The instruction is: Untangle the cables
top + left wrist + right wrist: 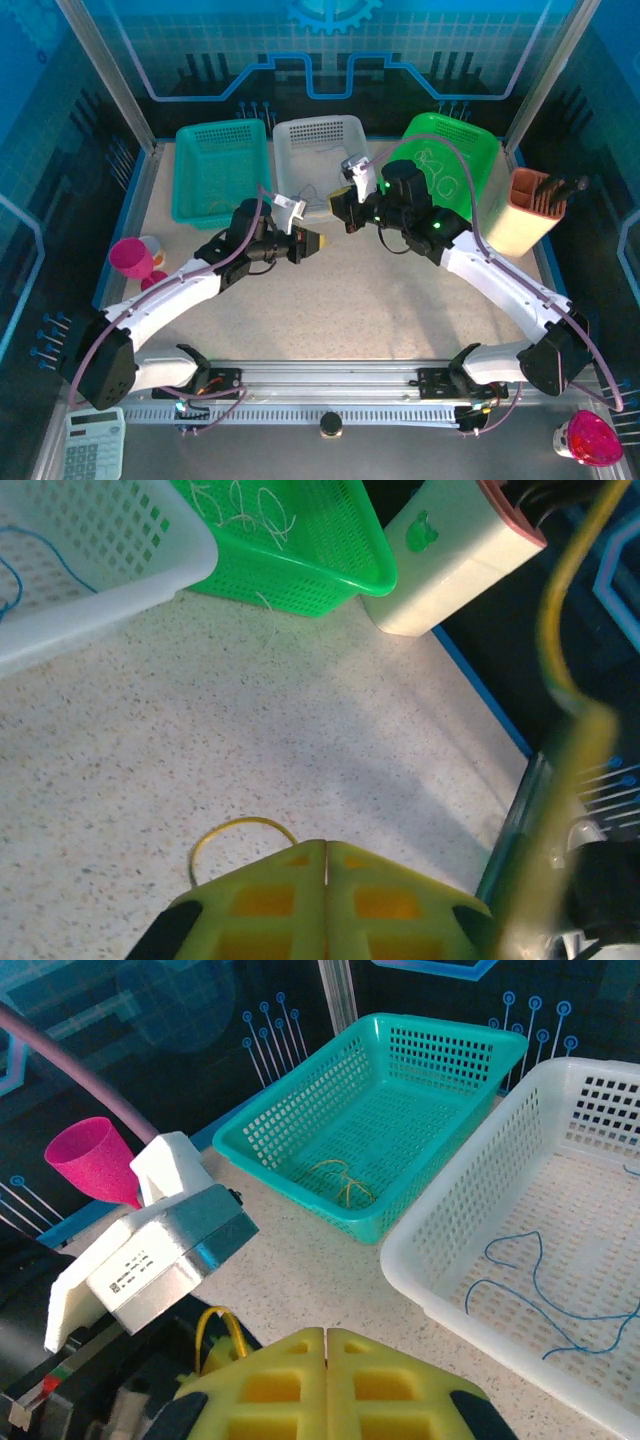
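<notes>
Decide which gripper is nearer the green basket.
Right. The right gripper sits just left of the green basket; the left gripper lies farther left, beyond the right one.

The speckled beige counter (370, 300) carries a teal basket (215, 175), a white basket (318, 125) and a green basket (450, 122) in a row across the upper frame, a tan holder (525, 215) at right, and a pink cup (130, 258) at left.

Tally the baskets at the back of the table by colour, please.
Teal basket: 1
White basket: 1
Green basket: 1
Total: 3
</notes>
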Robot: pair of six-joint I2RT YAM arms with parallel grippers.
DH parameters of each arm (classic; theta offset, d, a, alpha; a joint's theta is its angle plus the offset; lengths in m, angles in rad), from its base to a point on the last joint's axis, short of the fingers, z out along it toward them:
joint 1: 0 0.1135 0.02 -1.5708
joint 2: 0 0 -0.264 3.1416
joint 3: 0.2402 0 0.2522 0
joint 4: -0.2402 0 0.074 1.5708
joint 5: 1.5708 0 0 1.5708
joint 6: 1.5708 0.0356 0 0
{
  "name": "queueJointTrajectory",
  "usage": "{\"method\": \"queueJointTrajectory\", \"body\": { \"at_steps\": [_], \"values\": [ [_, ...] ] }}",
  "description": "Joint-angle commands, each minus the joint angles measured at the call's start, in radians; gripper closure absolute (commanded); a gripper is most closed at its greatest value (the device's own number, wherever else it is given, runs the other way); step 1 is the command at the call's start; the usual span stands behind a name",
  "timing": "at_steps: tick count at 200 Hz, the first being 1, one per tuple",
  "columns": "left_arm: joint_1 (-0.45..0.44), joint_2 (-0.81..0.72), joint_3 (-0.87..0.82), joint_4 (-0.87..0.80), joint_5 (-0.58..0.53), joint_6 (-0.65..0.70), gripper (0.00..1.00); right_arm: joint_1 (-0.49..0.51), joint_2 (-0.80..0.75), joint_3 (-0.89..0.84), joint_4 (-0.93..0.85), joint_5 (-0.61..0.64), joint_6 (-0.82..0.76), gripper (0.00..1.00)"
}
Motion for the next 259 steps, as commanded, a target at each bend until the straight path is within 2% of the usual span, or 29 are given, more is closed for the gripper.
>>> {"method": "queueJointTrajectory", "body": {
  "at_steps": [1, 102, 122, 156, 207, 259],
  "values": [
    [-0.005, 0.008, -0.018, 0.047, 0.007, -0.010, 1.00, -0.018, -0.037, 0.031, 0.041, -0.014, 0.030, 1.00],
    [-0.007, 0.000, -0.103, 0.122, 0.005, -0.062, 1.00, -0.095, -0.051, 0.044, 0.094, -0.047, 0.101, 1.00],
    [-0.007, 0.006, -0.108, 0.138, 0.005, -0.070, 0.96, -0.099, -0.054, 0.049, 0.099, -0.061, 0.112, 1.00],
    [-0.008, 0.032, -0.103, 0.175, 0.015, -0.091, 0.95, -0.100, -0.059, 0.056, 0.103, -0.080, 0.125, 1.00],
    [-0.009, 0.002, -0.100, 0.150, 0.013, -0.081, 0.62, -0.102, -0.060, 0.055, 0.091, -0.076, 0.090, 1.00],
    [-0.007, -0.165, -0.088, -0.023, -0.038, -0.010, 0.37, -0.110, -0.054, 0.052, 0.080, -0.076, 0.033, 1.00]
  ]
}}
